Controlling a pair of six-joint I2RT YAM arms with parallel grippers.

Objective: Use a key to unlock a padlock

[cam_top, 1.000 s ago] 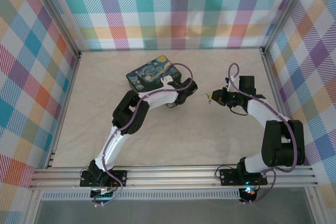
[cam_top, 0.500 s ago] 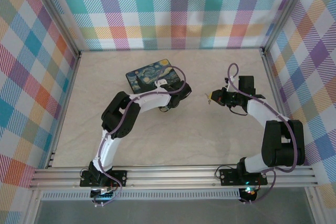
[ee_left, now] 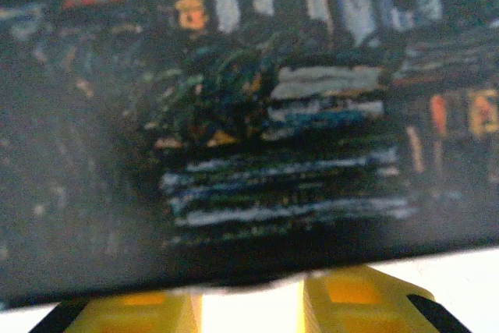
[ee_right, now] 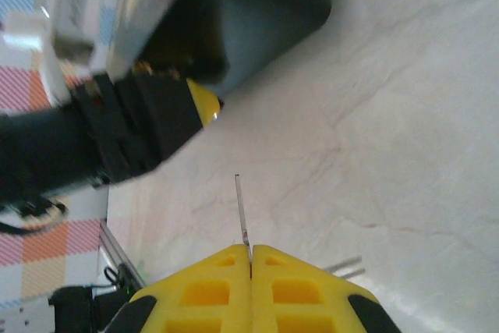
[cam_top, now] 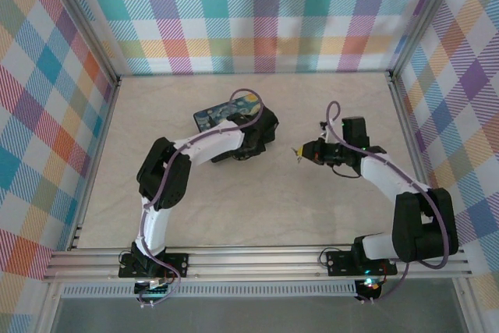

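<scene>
The padlock is hidden. The key is a thin metal blade sticking out from the tips of my right gripper, which is shut on it. That gripper hovers over the mid table and points left at the Starry-Night box. My left gripper is at the box's near right corner. In the left wrist view the printed face of the box is very close and blurred. It lies across the tips of both yellow fingers, which stand apart over bare bright table. The box looks tipped up.
Aluminium frame rails run along the near edge, and plaid walls close the other three sides. Pale marbled tabletop lies open in front of both arms. The left arm's dark wrist and cable sit just ahead of the key.
My left gripper has risen and turned at the box, which has turned and now looks tipped up. The right gripper has moved left toward it with the key.
</scene>
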